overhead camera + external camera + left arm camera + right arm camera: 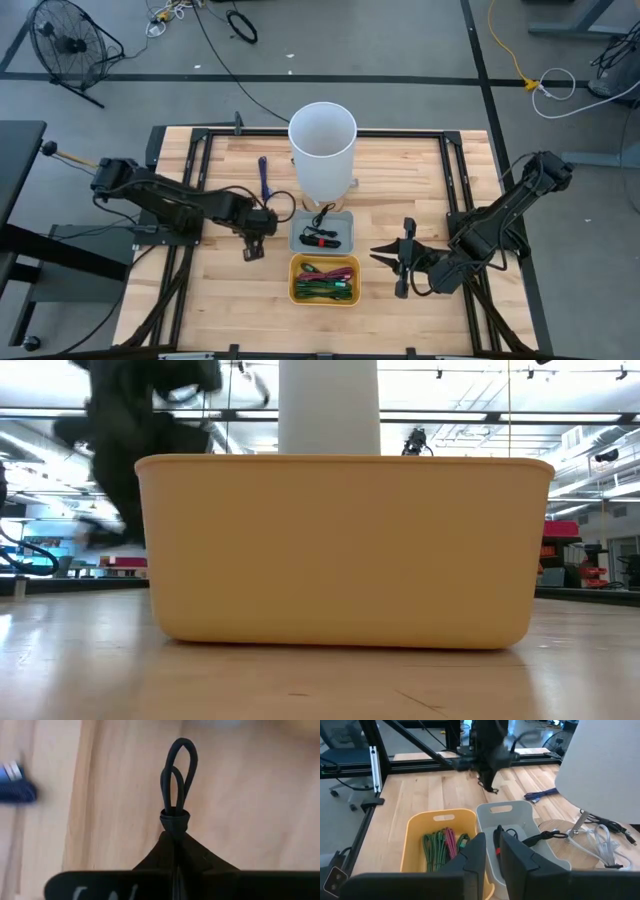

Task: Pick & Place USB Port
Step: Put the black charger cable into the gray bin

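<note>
A small black cable bundle [176,775], looped and wrapped at one end, is between the fingers of my left gripper [175,832], which is shut on it. That gripper [252,240] points down over bare wood just left of the grey tray [296,232], and it also shows in the right wrist view as my left gripper [489,782]. A black and red cable [320,238] lies in the grey tray. My right gripper [378,252] hovers right of the yellow bin [296,280]. Its fingers [475,852] stand a narrow gap apart with nothing between them. My left gripper pinches the bundle at its wrapped end [175,817] between its two fingers, coming from above and pointing steeply down. The two loops stick out past the fingertips, over the wooden table top.
A tall white cylinder [322,140] stands behind the grey tray. The yellow bin [415,840] holds green and red cables. A blue cable [264,178] lies on the wood left of the cylinder, and a clear cable [600,845] lies by its foot. There is bare wood at the table's near left.
</note>
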Tool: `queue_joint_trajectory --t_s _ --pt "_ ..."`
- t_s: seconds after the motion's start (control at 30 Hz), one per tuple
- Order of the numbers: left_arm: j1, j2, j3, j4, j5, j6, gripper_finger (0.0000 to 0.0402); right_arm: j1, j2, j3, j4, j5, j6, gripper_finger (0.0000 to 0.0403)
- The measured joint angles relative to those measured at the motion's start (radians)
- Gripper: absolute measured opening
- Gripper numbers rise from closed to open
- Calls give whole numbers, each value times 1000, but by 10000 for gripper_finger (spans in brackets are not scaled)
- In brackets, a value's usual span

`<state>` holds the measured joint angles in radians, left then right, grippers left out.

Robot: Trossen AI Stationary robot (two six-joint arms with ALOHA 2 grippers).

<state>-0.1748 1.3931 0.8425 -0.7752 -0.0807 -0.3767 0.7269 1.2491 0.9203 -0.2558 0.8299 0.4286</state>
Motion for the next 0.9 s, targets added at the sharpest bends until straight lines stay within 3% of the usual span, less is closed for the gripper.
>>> queue_joint_trajectory --t_s 0.37,0.57,0.9 --pt "-79 0 314 89 -34 93 8 0 0 0 25 0 -25 58" --pt "-40 23 325 281 -37 156 8 0 -1 0 31 0 -30 58" --pt "57 184 325 411 42 153 12 0 -1 0 31 0 -30 58"
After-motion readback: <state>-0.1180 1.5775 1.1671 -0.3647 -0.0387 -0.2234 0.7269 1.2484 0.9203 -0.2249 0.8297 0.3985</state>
